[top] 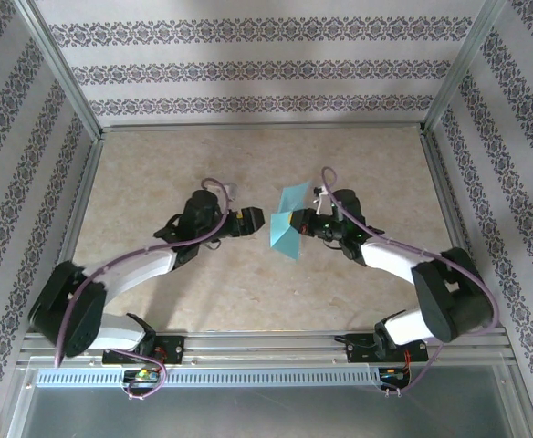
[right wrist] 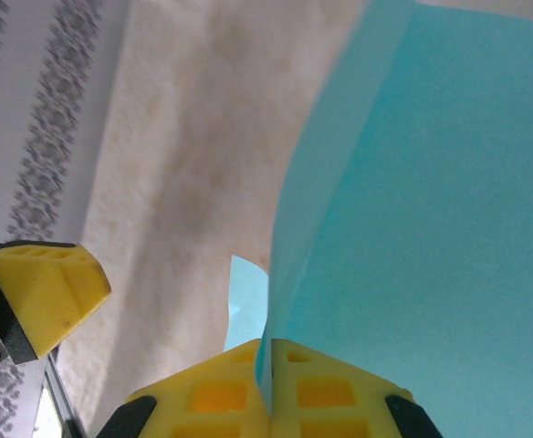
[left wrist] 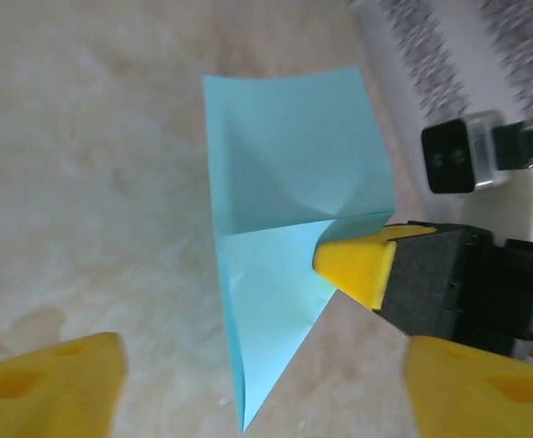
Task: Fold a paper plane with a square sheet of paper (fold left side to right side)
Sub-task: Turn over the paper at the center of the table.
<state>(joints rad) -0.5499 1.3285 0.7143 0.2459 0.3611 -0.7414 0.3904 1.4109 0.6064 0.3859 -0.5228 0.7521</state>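
Note:
The cyan sheet of paper [top: 287, 224] is folded to a point at one end, like a partly shaped paper plane, with a square flap at the other end [left wrist: 289, 151]. It is tilted up off the table between the two arms. My right gripper [top: 296, 222] is shut on the paper's right edge; its yellow fingertips [right wrist: 268, 383] pinch the sheet [right wrist: 422, 219], and one shows as a yellow tip [left wrist: 358, 263] on the paper. My left gripper [top: 257, 220] stands open just left of the paper, its fingers [left wrist: 52, 383] spread wide and holding nothing.
The beige tabletop [top: 157, 173] is bounded by aluminium rails and patterned walls [top: 248, 68]. A small dark stain [left wrist: 34, 324] marks the table near the left gripper. Cables loop over both arms.

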